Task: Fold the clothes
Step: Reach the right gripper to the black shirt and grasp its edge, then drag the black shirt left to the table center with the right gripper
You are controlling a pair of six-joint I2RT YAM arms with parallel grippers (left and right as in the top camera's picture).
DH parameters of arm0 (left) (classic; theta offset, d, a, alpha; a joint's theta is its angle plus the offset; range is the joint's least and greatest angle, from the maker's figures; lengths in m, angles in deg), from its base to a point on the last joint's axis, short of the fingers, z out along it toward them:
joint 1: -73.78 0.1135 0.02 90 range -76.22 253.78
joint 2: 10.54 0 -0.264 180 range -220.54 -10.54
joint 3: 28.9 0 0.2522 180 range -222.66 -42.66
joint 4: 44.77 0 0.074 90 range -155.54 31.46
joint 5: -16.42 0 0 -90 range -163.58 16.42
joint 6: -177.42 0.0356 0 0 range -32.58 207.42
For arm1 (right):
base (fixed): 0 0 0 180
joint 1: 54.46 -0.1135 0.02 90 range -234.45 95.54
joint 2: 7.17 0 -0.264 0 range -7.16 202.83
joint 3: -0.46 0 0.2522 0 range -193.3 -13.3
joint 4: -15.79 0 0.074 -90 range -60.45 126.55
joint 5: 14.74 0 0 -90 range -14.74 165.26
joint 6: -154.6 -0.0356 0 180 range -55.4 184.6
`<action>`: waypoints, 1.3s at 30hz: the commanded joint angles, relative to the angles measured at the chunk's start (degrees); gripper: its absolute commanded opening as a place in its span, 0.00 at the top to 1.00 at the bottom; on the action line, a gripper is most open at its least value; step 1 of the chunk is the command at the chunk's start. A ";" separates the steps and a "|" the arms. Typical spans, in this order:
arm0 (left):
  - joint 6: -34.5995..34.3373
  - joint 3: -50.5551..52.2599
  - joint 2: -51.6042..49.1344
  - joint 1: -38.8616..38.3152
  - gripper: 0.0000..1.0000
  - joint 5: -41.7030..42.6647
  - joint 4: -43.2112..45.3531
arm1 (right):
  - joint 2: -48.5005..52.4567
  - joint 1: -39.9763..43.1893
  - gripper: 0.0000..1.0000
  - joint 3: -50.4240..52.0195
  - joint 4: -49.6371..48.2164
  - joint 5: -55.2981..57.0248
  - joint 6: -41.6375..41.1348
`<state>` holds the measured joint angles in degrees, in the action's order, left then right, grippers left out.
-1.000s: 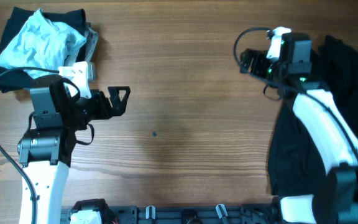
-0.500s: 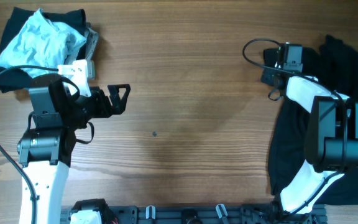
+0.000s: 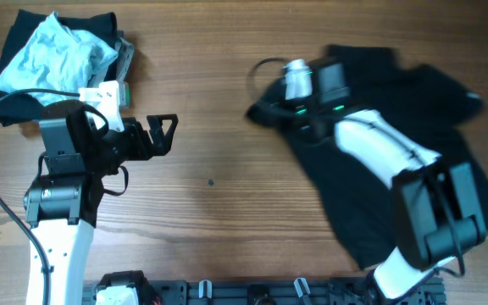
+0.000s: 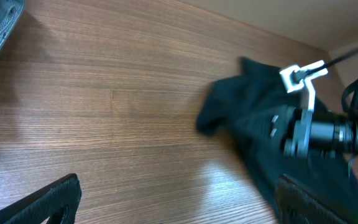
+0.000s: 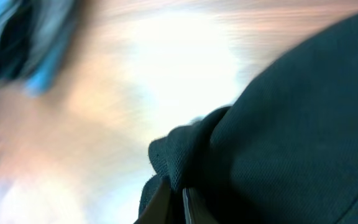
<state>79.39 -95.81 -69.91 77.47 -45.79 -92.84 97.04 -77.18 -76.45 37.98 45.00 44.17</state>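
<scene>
Two arms working: the right gripper (image 3: 263, 108) is pinching a bunched edge of the black garment (image 3: 413, 110), cloth trailing behind its jaws; the left gripper (image 3: 166, 129) is hovering, jaws spread, empty.

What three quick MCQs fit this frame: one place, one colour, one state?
1. Where is the light blue garment?
A) table centre
B) far left corner of the table
C) under the right arm

2. What colour is the cloth pinched in the right claw?
A) white
B) red
C) black

3. What state is the left claw in?
A) open, empty
B) shut on fabric
C) out of view

Answers:
1 B, the overhead view shows it crumpled in that corner.
2 C, the right wrist view shows black fabric between the fingers.
3 A, its fingers stand apart over bare wood.
</scene>
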 commanded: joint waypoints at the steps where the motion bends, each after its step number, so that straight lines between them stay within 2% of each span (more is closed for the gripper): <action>1: 1.51 -1.20 -0.20 -0.37 0.00 0.68 0.42 | -1.03 -12.87 0.45 -0.17 0.33 -1.40 -3.72; 3: 1.64 -1.20 -0.20 -0.37 0.00 0.66 0.50 | -1.49 -16.85 0.05 -0.17 0.46 2.78 -3.76; 4: 1.68 -1.20 -0.22 -0.37 0.00 0.66 0.66 | -2.67 -17.35 0.00 -0.17 0.63 5.20 -3.85; 8: 1.81 -1.20 -0.31 -0.37 0.01 0.68 1.40 | -9.42 -13.60 0.01 -0.17 3.85 11.43 -4.02; 10: 1.81 -1.20 -0.81 -0.61 0.07 0.68 1.53 | -13.86 -10.01 0.00 -0.17 6.93 15.04 -4.22; 12: 1.84 -1.20 -2.29 -1.60 0.16 0.66 1.53 | -18.71 -4.81 0.02 -0.17 12.24 19.41 -8.11; 13: 2.10 -1.20 -3.34 -2.36 0.23 0.66 1.53 | -21.00 -1.66 0.06 -0.17 15.37 20.57 -9.75; 14: 3.34 -1.20 -4.90 -3.63 0.37 0.66 1.51 | -22.58 1.09 0.11 -0.17 17.66 20.65 -10.25; 15: 4.46 -1.20 -6.45 -4.90 0.48 0.17 1.55 | -23.98 4.20 0.13 -0.17 20.06 20.44 -10.67; 16: 4.81 -1.20 -8.04 -6.21 0.64 -0.92 1.81 | -25.07 7.76 0.13 -0.17 22.64 20.41 -11.06; 19: 4.83 -1.20 -15.58 -11.30 0.80 -7.19 4.79 | -26.01 16.61 0.09 -0.17 28.61 18.78 -11.02; 22: 4.83 -1.20 -25.35 -15.26 0.96 -10.95 10.38 | -25.99 21.29 0.08 -0.17 31.32 16.65 -9.33; 28: 5.90 -1.20 -44.72 -18.43 0.96 -10.95 25.57 | -25.99 22.80 0.08 -0.15 34.73 15.30 -3.39; 31: 5.88 -1.20 -50.58 -17.94 0.96 -11.06 27.71 | -25.92 22.80 0.09 -0.15 36.68 15.45 -3.28; 33: 4.68 -1.20 -52.11 -17.27 0.96 -15.65 27.23 | -25.57 22.80 0.09 -0.13 37.40 15.56 -3.34; 34: 1.60 -1.20 -52.30 -16.79 0.96 -20.65 26.27 | -25.18 22.80 0.09 -0.11 37.94 16.28 -3.61; 35: -4.31 -1.20 -52.43 -15.78 0.96 -29.62 23.85 | -24.65 22.80 0.09 -0.11 38.73 17.22 -3.69; 37: -14.69 -1.20 -52.43 -13.00 0.96 -41.59 18.23 | -23.28 22.80 0.05 -0.11 40.65 18.43 -4.94; 39: -17.84 -1.20 -52.43 -9.05 0.96 -41.44 15.41 | -21.33 22.80 0.01 -0.09 42.21 20.85 -6.78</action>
<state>72.68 -100.33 -118.28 61.53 -68.39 -72.23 73.02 -54.29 -76.45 78.96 62.12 39.17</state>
